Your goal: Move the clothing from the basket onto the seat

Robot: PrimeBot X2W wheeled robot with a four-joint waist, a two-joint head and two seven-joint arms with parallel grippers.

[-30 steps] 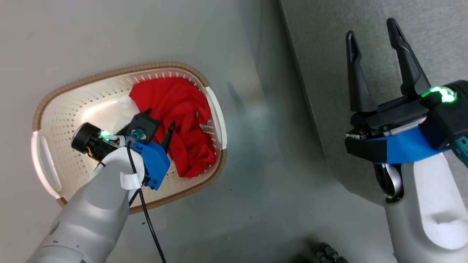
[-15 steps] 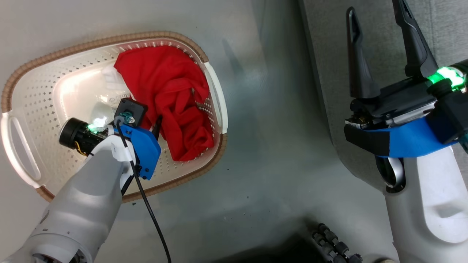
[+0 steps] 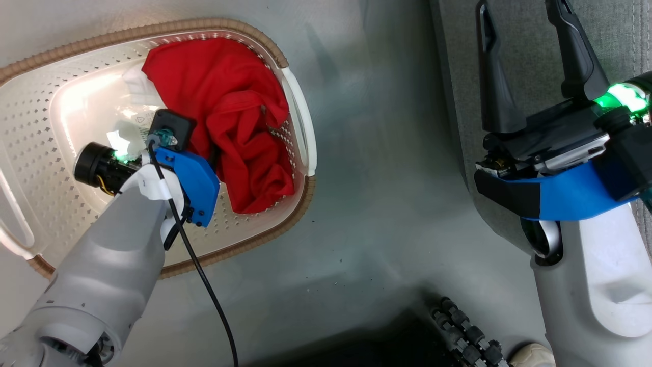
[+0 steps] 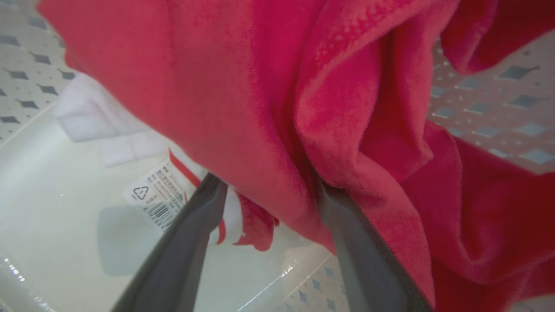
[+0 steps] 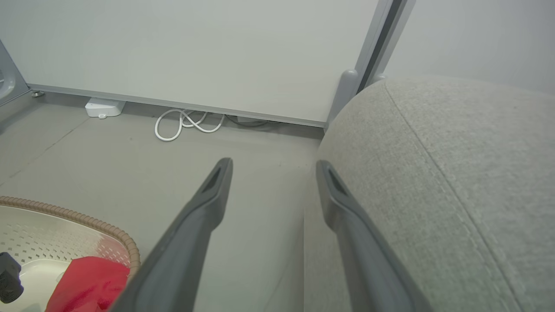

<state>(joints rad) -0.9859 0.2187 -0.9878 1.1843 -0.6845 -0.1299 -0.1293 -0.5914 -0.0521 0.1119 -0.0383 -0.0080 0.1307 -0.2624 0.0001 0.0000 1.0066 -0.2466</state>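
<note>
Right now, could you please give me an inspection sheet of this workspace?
Surface: grey floor.
Job's things: bright red fabric clothing bunched in the cream-white perforated plastic basket; grey woven sofa seat beside it.
Clutter: paper label on the basket floor; small white box on the floor.
Grippers: left gripper open, a red fold between the jaws; right gripper open, empty, at the seat's edge.
Cables: black cable trailing from the left gripper; white cable looped on the floor.
Surroundings: pale wall panel.
</note>
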